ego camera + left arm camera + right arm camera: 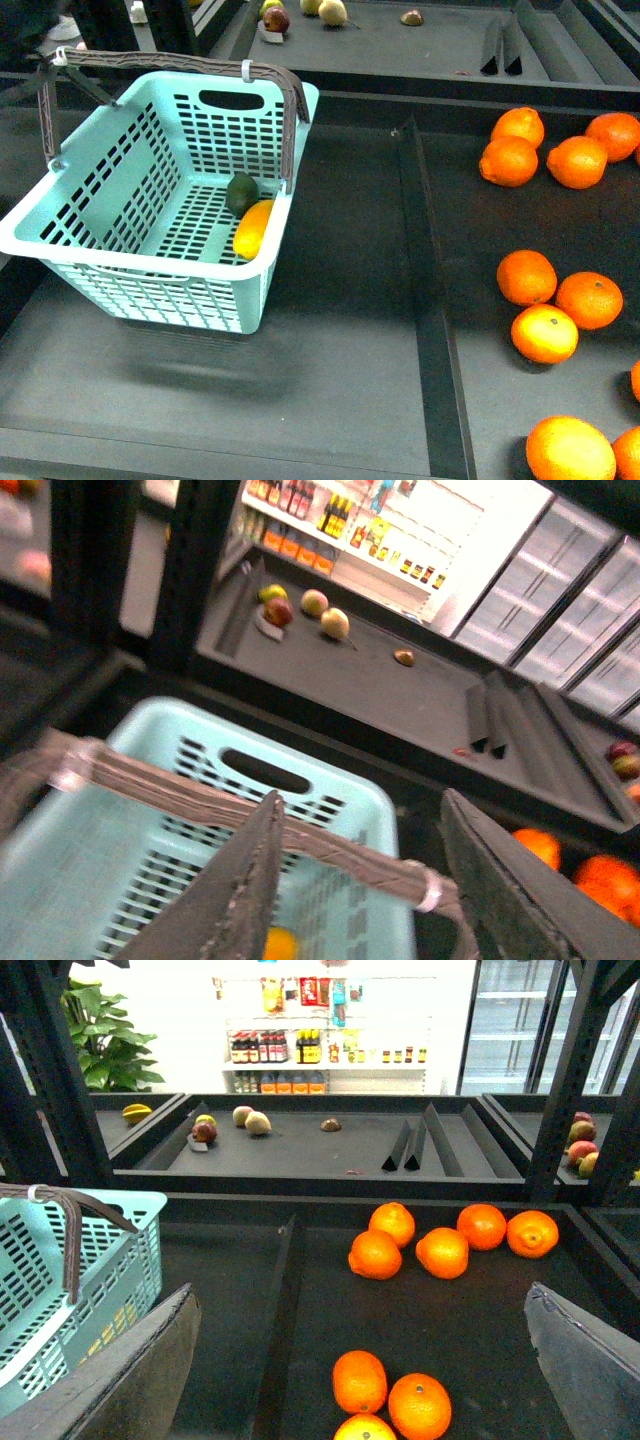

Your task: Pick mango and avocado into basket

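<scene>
Turquoise basket (150,810) handles beyond left pincer (365,880) fingers

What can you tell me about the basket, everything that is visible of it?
The basket is light turquoise, plastic-looking, rectangular, with slotted walls and floor and a cut-out grip in its far wall. Its brown arched handles are raised, and it sits tilted on the dark shelf. Inside, against the right wall, lie the avocado and the mango, touching each other. The left gripper stands open, away from the handles.
</scene>
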Tool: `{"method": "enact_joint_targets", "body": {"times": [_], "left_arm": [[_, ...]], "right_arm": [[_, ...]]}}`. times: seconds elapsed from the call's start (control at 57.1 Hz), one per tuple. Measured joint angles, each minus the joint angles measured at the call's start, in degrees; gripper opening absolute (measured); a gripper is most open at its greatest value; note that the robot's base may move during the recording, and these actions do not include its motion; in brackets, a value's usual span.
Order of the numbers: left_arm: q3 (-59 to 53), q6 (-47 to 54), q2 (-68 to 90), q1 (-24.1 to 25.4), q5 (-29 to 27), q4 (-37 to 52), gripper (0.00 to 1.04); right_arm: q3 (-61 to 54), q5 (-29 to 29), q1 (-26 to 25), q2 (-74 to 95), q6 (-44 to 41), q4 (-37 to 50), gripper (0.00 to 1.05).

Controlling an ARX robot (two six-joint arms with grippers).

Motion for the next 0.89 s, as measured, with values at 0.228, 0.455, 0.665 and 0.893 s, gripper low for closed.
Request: {"method": "enact_joint_targets", "body": {"times": [0.228, 0.455, 0.665, 0.893], "left_arm": [[-20.7, 20.8, -14.8, 2.0, 2.1, 6.1, 0.03], [-31.7, 22.1, -27.0, 5.4, 5.5, 5.2, 0.03], [-37.9, 22.3, -37.3, 5.8, 5.6, 0.9, 0.03], [-42.1, 22.5, -49.0, 5.8, 5.6, -6.5, 0.03]], "right_arm": [[0.0, 0.0, 0.0, 0.0, 0.0, 0.0, 0.97], [0.0, 0.0, 0.0, 0.0, 0.0, 0.0, 0.97], [0.0, 0.0, 0.0, 0.0, 0.0, 0.0, 0.97], [0.0, 0.0, 0.0, 0.0, 0.0, 0.0, 0.97]]}}
